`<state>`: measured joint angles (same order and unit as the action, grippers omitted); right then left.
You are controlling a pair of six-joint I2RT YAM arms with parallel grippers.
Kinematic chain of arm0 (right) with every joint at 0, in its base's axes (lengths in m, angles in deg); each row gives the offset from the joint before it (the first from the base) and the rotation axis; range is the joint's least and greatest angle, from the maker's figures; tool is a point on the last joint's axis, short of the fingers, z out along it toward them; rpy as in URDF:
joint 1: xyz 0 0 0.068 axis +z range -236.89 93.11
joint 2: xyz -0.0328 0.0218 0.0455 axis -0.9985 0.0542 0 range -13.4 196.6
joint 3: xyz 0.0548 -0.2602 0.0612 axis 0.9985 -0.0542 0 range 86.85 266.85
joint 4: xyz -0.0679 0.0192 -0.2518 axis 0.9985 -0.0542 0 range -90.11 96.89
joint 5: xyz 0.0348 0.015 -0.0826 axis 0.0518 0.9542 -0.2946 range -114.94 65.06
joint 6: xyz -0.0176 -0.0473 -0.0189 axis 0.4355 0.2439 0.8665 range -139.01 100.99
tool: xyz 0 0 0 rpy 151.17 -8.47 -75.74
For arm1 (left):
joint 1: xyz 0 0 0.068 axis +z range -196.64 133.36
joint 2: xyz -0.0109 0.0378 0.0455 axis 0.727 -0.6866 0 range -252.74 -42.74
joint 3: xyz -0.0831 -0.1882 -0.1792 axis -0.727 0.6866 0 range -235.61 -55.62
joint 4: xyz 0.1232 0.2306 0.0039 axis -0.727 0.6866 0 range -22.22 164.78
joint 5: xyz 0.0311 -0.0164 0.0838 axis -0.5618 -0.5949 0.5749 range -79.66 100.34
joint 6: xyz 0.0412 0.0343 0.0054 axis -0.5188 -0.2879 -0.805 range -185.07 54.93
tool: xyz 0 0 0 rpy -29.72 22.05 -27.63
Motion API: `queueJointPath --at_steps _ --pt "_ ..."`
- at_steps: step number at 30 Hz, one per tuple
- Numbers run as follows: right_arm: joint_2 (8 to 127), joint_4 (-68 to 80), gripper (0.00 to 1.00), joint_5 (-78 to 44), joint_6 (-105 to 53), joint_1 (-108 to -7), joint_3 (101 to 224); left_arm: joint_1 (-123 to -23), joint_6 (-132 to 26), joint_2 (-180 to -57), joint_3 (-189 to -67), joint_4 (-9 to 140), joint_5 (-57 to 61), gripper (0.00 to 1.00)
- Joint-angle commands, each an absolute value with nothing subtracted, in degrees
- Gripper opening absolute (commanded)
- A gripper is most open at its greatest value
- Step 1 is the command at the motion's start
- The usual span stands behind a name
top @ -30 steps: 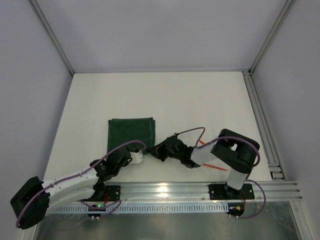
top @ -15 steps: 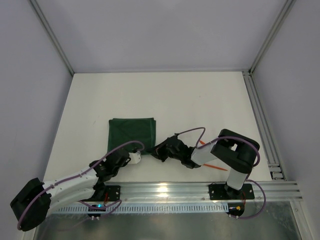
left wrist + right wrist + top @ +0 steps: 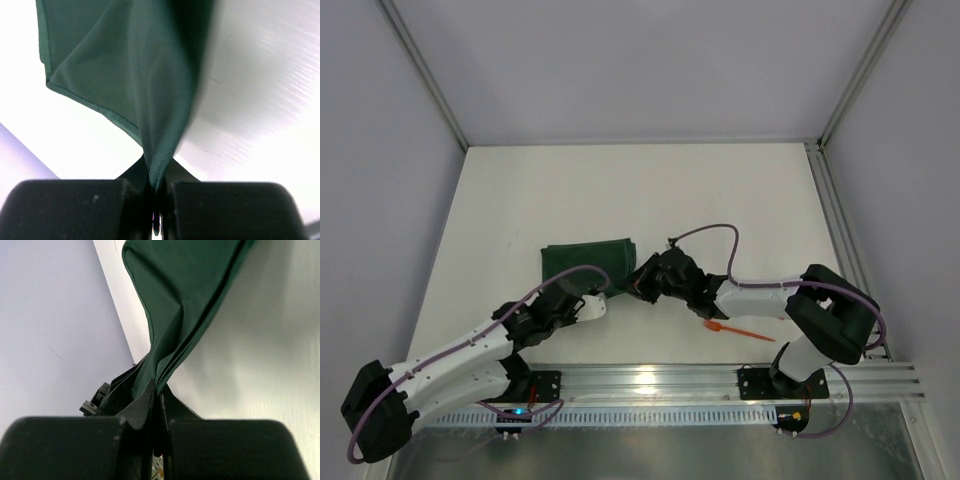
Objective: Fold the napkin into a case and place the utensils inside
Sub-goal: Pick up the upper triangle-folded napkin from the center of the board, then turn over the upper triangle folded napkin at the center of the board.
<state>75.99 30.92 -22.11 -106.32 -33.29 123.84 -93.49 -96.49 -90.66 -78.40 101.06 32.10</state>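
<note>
White table (image 3: 670,200); left gripper (image 3: 156,196) pinched tight on napkin (image 3: 582,256) edge, right gripper (image 3: 156,432) likewise; orange utensil (image 3: 740,331), maybe fork, lies nearby.

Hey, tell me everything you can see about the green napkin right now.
The napkin is thin, matte, dark green cloth with a stitched hem, plain and soft-looking. It sits on the white table, lying in layers. Its near edge is pinched at two spots: the left gripper is shut on one, the right gripper on the other, each drawing the cloth up into draped folds. The far part rests flat.
</note>
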Motion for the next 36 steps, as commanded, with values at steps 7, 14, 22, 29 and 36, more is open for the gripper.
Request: queueJointPath --at_steps 7,14,22,29,36 --pt "68.17 9.73 0.04 -15.71 -87.05 -39.07 135.35 -93.39 -93.55 -91.25 -95.5 119.27 25.28 0.0" --pt "62.46 -11.87 0.04 -14.48 -75.89 -45.13 146.16 -93.31 -92.32 -98.81 -108.42 126.05 20.89 0.0" --pt "57.53 -31.59 0.04 -15.1 -60.17 -54.98 159.26 -94.18 -88.1 -112.94 -125.91 127.63 12.63 0.0" --pt "52.0 -43.37 0.04 -15.27 -51.11 -65.34 161.65 -101.03 -84.94 -126.14 -141.91 127.11 7.19 0.0" --pt "47.95 -53.66 0.04 -18.78 -40.21 -77.47 165.24 -107.71 -80.54 -138.69 -155.01 125.53 2.26 0.0"
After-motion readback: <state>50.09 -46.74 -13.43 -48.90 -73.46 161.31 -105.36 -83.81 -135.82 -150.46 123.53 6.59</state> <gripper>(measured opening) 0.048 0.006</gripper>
